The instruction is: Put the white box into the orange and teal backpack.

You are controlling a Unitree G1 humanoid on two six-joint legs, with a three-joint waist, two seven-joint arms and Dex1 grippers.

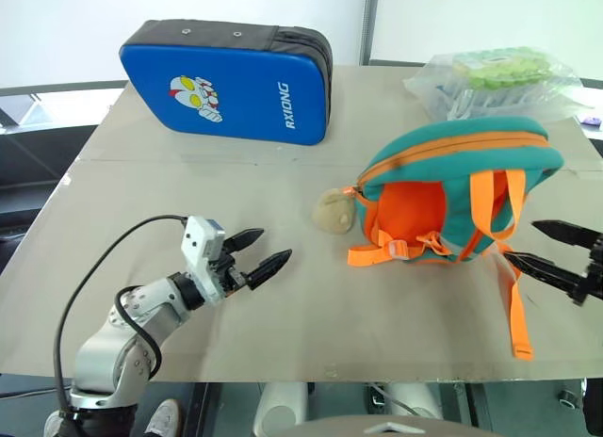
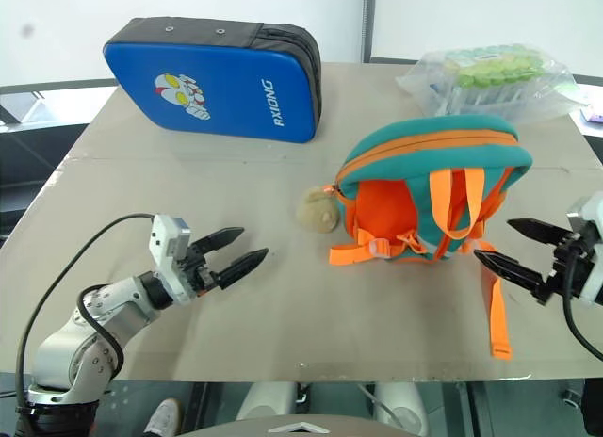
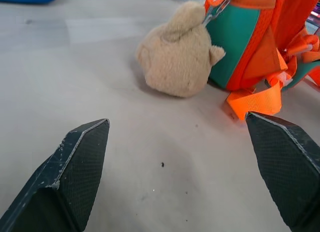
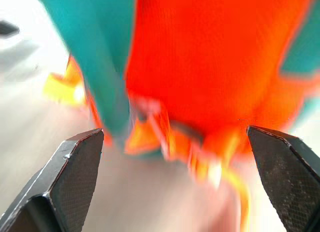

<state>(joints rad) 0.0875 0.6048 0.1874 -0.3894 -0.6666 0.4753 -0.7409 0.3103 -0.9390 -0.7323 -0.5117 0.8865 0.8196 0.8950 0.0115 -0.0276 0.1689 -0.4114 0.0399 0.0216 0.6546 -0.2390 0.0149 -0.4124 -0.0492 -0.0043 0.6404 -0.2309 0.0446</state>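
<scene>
Pale beige table (image 1: 236,296), white wall (image 1: 75,23) behind, grey vertical post (image 1: 371,23), even light

Backpack (image 1: 452,187) lies right of centre on the table (image 1: 188,173), straps (image 1: 516,310) trailing toward the lower right of the frame, the plush toy (image 1: 333,211) touching its left side. Padded case (image 1: 226,79) stands at upper left, well apart from the backpack; plastic bag (image 1: 495,79) sits at upper right, just behind the backpack, possibly touching it. Left gripper (image 1: 261,252) is at lower left, pointing toward the toy with bare table between them, and right gripper (image 1: 556,249) is at the right edge, just beside the straps.
</scene>
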